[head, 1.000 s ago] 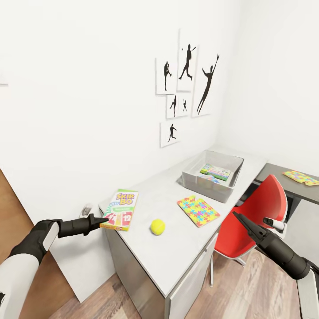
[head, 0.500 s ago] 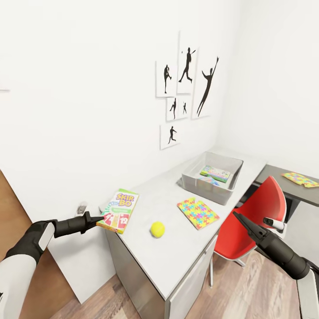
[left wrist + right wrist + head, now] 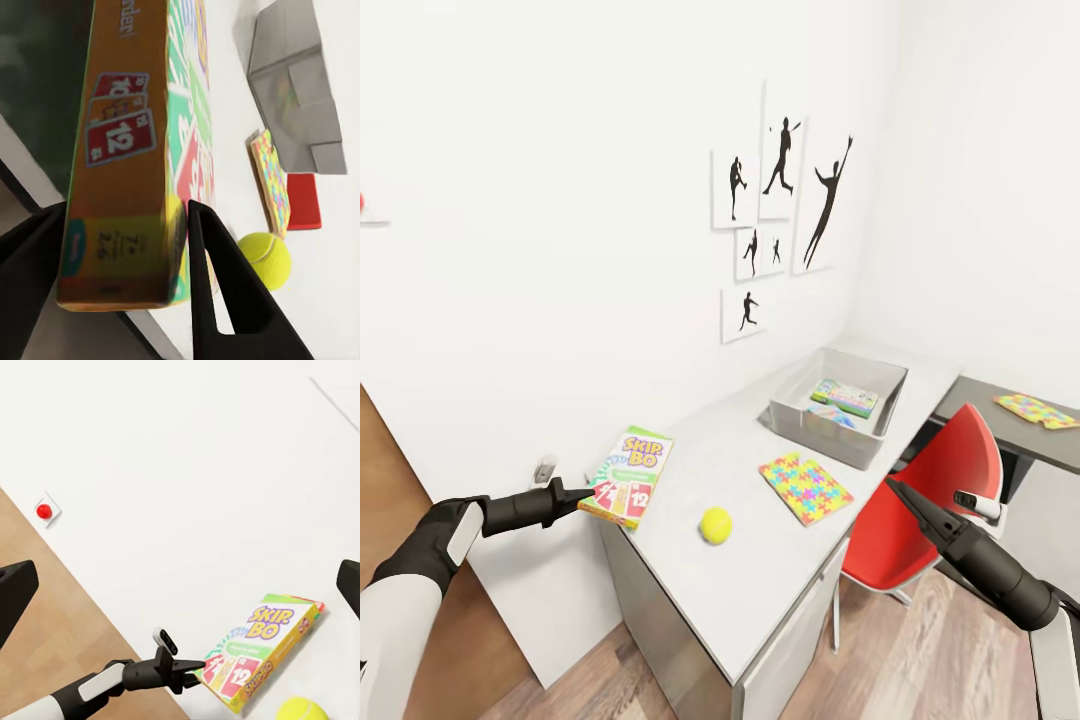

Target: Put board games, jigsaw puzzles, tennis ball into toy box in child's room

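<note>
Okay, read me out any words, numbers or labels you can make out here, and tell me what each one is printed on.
"SKIP-BO": cover of the SKIP-BO box, held at the table edge in the left gripper.
"12": a red card pictured on that box, on the cover and on the side.
Small print on the box's end: too blurred to read.
Game box cover in the toy box: too small to read.

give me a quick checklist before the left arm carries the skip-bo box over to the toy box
1. Left gripper straddles the end of the SKIP-BO box: ok.
2. Firm squeeze: cannot tell.
3. Box lifted off the table: cannot tell.
4. Room in the toy box, which already holds a game: ok.
5. Path over the tennis ball and jigsaw puzzle: ok if carried high.
6. Right gripper off to the side, by the red chair: ok.
</note>
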